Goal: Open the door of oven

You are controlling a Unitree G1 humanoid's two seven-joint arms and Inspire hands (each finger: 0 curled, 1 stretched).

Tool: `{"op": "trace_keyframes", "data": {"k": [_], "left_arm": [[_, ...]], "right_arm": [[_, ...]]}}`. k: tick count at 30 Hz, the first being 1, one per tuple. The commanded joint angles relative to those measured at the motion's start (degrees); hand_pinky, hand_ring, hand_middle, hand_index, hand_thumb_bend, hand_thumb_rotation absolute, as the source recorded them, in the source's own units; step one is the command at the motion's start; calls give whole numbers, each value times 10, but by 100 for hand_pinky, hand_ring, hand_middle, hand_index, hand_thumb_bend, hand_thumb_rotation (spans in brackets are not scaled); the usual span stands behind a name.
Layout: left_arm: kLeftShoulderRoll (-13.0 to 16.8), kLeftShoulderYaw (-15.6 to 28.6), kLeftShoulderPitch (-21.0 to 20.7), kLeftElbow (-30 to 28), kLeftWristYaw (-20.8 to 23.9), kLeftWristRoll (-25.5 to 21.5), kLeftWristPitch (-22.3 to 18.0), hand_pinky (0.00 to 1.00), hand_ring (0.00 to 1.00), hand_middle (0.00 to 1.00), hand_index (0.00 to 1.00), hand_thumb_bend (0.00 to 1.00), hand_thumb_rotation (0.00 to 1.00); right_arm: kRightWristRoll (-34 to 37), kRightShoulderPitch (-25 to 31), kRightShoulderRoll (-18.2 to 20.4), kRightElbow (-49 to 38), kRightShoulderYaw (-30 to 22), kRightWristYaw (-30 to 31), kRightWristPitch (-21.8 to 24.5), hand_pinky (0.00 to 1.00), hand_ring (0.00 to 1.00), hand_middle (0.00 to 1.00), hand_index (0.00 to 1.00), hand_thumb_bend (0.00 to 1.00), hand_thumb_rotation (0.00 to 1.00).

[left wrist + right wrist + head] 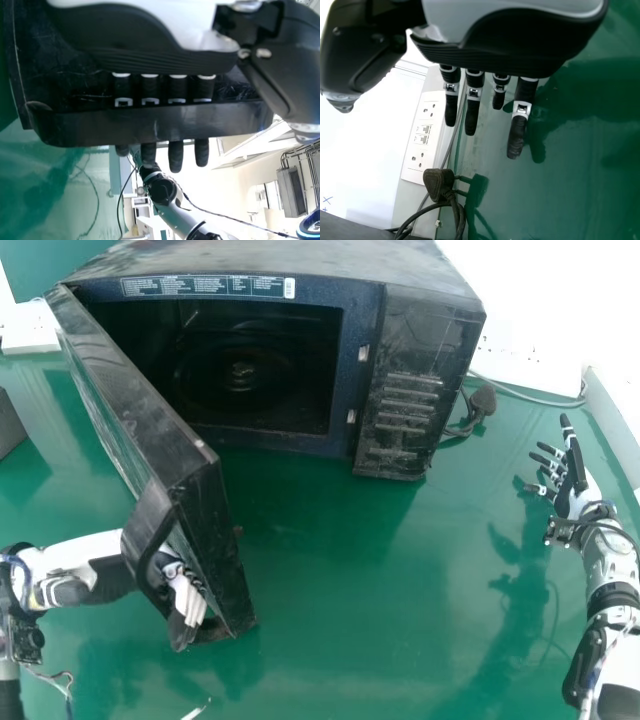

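Note:
The black microwave oven [420,370] stands at the back of the table with its door [150,410] swung wide toward the left front. My left hand [187,602] is at the door's curved handle [150,535], fingers straight and passing through the gap between handle and door. In the left wrist view the handle [150,122] crosses in front of the fingers of my left hand [150,90], whose tips show beyond it. Away from the oven, my right hand [577,485] is open at the right; its straight fingers also show in the right wrist view [475,102].
A black plug with its cable [480,402] lies right of the oven. A white socket strip [422,137] runs along the wall side of the green table [350,580]. Part of a dark box [8,423] stands at the left edge.

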Motion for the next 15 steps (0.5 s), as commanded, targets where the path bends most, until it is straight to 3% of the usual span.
{"op": "trace_keyframes", "data": {"k": [1, 2, 5, 7, 9, 13, 15], "left_arm": [[-23, 107, -39, 33, 95, -60, -68, 2, 7, 13, 17, 100, 89], [-29, 108, -46, 48, 83, -84, -53, 1, 7, 13, 20, 100, 87], [-83, 123, -66, 69, 70, -142, -79, 1, 6, 13, 23, 100, 87], [-97, 129, -77, 83, 51, -184, -52, 4, 8, 16, 32, 100, 81], [-97, 136, -79, 86, 44, -200, -32, 6, 11, 21, 45, 100, 78], [-77, 141, -87, 88, 30, -212, 8, 5, 11, 19, 44, 100, 78], [-67, 149, -92, 93, 22, -203, 0, 13, 22, 26, 47, 100, 78]], "right_arm": [[-10, 38, 5, 23, 4, -7, 29, 64, 70, 77, 82, 100, 99], [-8, 38, 4, 23, 2, -5, 30, 65, 71, 78, 82, 100, 99], [-9, 36, 5, 22, 4, -3, 32, 66, 72, 78, 82, 100, 98], [-12, 36, 5, 22, 7, -5, 30, 67, 73, 79, 83, 100, 99], [-15, 37, 5, 22, 9, -9, 28, 68, 73, 80, 83, 98, 100], [-12, 37, 5, 23, 5, -9, 27, 65, 70, 78, 82, 99, 98], [-13, 37, 5, 22, 6, -9, 26, 64, 69, 77, 81, 100, 99]]}}
